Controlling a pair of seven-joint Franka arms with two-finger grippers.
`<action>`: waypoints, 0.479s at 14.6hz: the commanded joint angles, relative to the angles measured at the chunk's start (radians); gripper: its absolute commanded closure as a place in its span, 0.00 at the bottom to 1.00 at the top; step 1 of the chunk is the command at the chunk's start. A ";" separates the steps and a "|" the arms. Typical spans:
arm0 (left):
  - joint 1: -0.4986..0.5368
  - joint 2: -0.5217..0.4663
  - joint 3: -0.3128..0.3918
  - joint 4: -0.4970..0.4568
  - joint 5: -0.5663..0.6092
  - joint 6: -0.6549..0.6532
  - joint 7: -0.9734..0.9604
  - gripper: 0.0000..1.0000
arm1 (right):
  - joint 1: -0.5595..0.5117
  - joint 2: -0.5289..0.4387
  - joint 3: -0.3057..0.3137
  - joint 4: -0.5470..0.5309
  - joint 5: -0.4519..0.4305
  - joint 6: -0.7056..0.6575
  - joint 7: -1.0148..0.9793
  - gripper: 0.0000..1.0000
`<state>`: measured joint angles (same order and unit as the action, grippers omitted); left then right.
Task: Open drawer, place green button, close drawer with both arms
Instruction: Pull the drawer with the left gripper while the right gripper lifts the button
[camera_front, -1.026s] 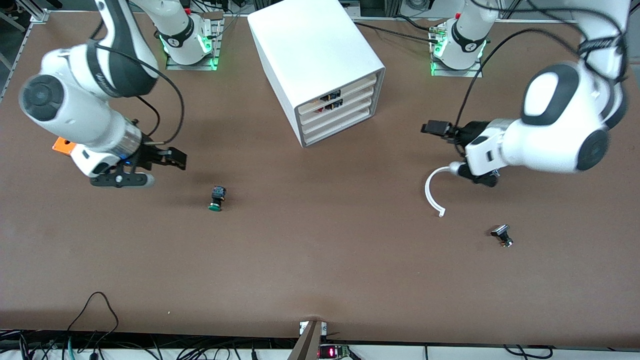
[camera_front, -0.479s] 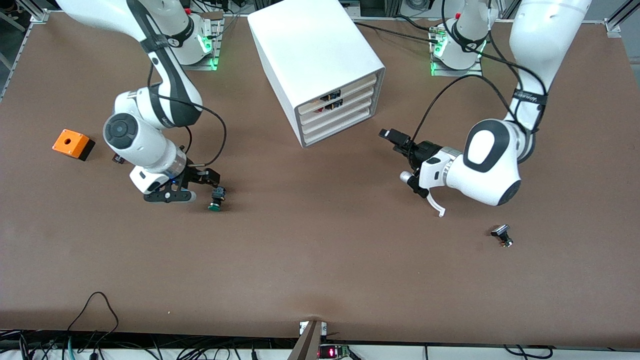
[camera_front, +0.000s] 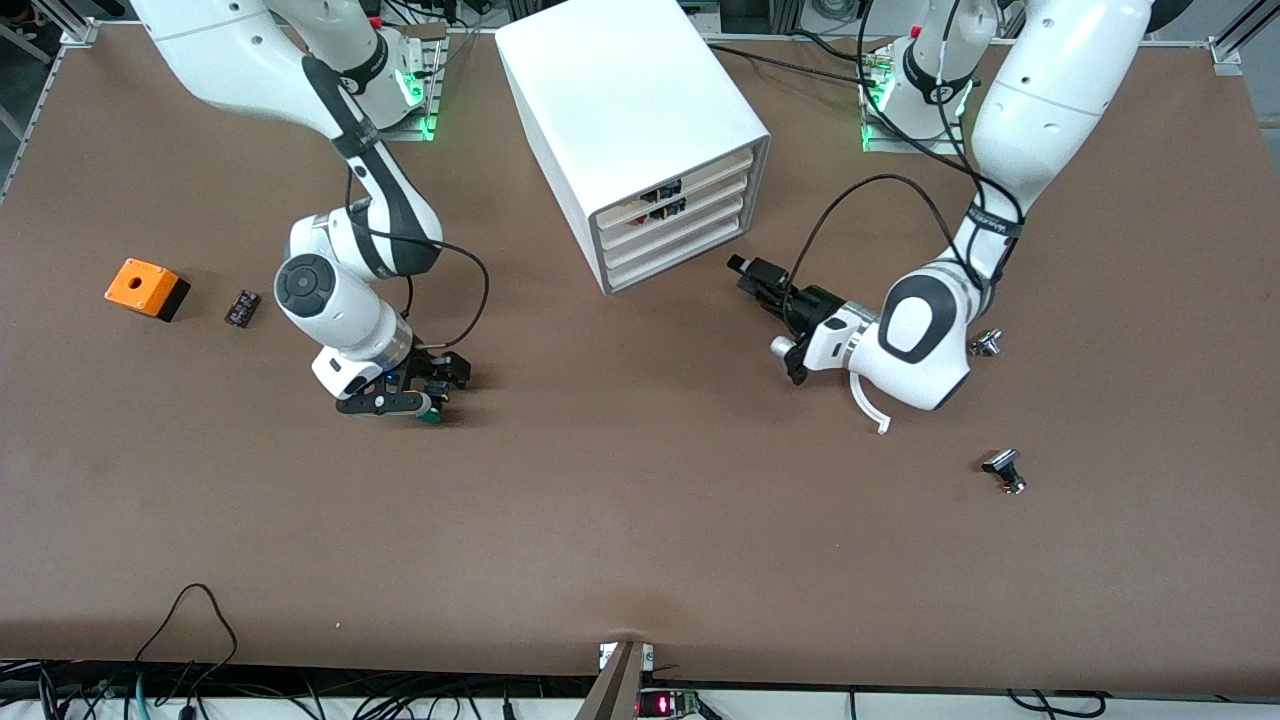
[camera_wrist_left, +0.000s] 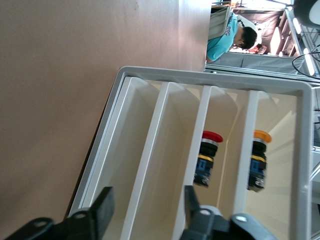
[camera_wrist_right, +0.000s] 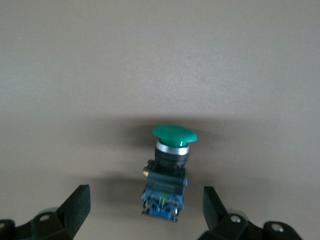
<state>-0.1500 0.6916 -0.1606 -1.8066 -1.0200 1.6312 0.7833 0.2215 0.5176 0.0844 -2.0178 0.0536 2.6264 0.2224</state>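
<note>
The button (camera_front: 430, 416) lies on its side on the table, green cap toward the front camera. My right gripper (camera_front: 434, 393) is low over it and open. In the right wrist view the button (camera_wrist_right: 167, 167) lies between the open fingers of the right gripper (camera_wrist_right: 146, 209), untouched. The white cabinet (camera_front: 625, 100) stands at the table's middle, nearer the bases. The drawer (camera_front: 680, 232), third of four, is pushed in. My left gripper (camera_front: 752, 275) is open and level with the cabinet's front, short of it. The left wrist view shows the left gripper (camera_wrist_left: 146, 207) facing the drawer (camera_wrist_left: 175, 165).
The top two drawers hold a red-capped button (camera_wrist_left: 207, 160) and an orange-capped one (camera_wrist_left: 259, 162). An orange box (camera_front: 147, 288) and a small black part (camera_front: 241, 307) lie toward the right arm's end. Two black-and-silver knobs (camera_front: 1003, 470) (camera_front: 985, 344) lie toward the left arm's end.
The right arm has come down and across until its gripper straddles the button. The left arm has lowered and moved its gripper toward the cabinet's front.
</note>
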 joint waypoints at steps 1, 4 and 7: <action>-0.026 -0.004 -0.022 -0.060 -0.089 0.056 0.047 0.44 | 0.004 0.024 -0.005 -0.009 0.003 0.049 -0.012 0.00; -0.040 -0.001 -0.034 -0.106 -0.120 0.081 0.105 0.46 | 0.004 0.024 -0.006 -0.012 0.003 0.044 -0.014 0.19; -0.051 0.011 -0.039 -0.126 -0.121 0.078 0.160 0.54 | 0.002 0.024 -0.006 -0.012 0.003 0.043 -0.014 0.75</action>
<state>-0.1972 0.7054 -0.1955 -1.9032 -1.1133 1.7017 0.8831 0.2215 0.5550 0.0815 -2.0184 0.0536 2.6627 0.2209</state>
